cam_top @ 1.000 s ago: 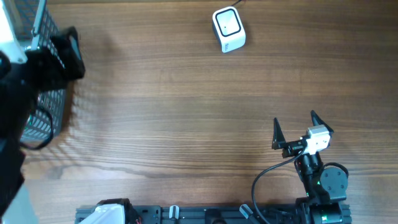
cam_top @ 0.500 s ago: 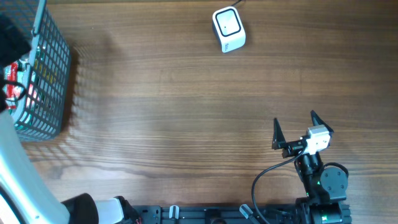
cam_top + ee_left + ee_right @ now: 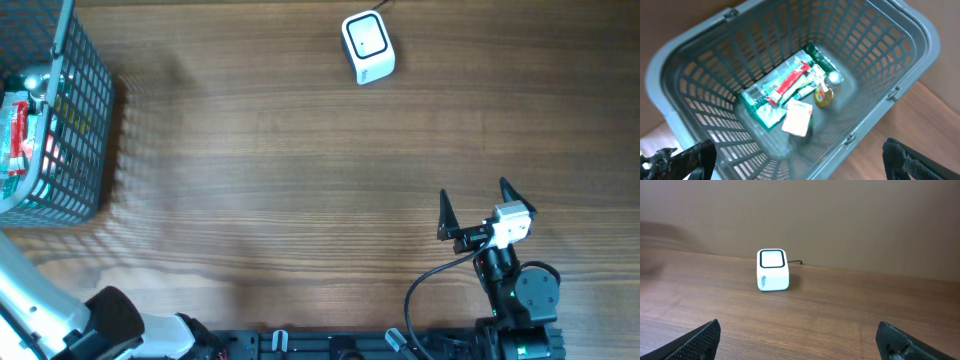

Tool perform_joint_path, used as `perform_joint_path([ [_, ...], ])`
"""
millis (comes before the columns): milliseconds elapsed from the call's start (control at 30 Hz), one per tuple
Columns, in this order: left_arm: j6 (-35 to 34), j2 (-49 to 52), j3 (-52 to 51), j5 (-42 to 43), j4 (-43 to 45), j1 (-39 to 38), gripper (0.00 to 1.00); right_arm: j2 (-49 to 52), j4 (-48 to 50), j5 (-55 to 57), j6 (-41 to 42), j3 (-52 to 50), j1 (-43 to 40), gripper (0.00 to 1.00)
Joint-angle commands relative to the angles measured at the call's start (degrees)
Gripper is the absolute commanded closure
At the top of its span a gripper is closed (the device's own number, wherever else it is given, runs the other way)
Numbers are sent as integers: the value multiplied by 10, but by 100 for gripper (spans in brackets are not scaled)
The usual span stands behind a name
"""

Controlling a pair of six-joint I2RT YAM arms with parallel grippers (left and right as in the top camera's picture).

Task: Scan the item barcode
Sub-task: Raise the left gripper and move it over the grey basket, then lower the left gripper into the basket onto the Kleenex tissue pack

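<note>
Basket [image 3: 92, 150] cut off at the surface's [image 3: 300, 180] left edge — open wood between it and the scanner [image 3: 368, 46].
Left fingers [image 3: 690, 159] stood apart over blurred packets [image 3: 785, 87] inside; right fingers [image 3: 443, 212] apart too, over the table's right side.

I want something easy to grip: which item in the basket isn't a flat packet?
The bottle with yellow contents and a silver cap; the green packet and the pale packet beside it are flat.
</note>
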Motion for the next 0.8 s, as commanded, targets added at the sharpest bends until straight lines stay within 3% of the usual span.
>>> perform_joint_path([
  [0, -5, 11, 5, 69, -1, 21, 0, -5, 2, 7, -3, -1, -2, 0],
  [767, -6, 94, 5, 69, 2, 23, 0, -5, 2, 7, -3, -1, -2, 0],
])
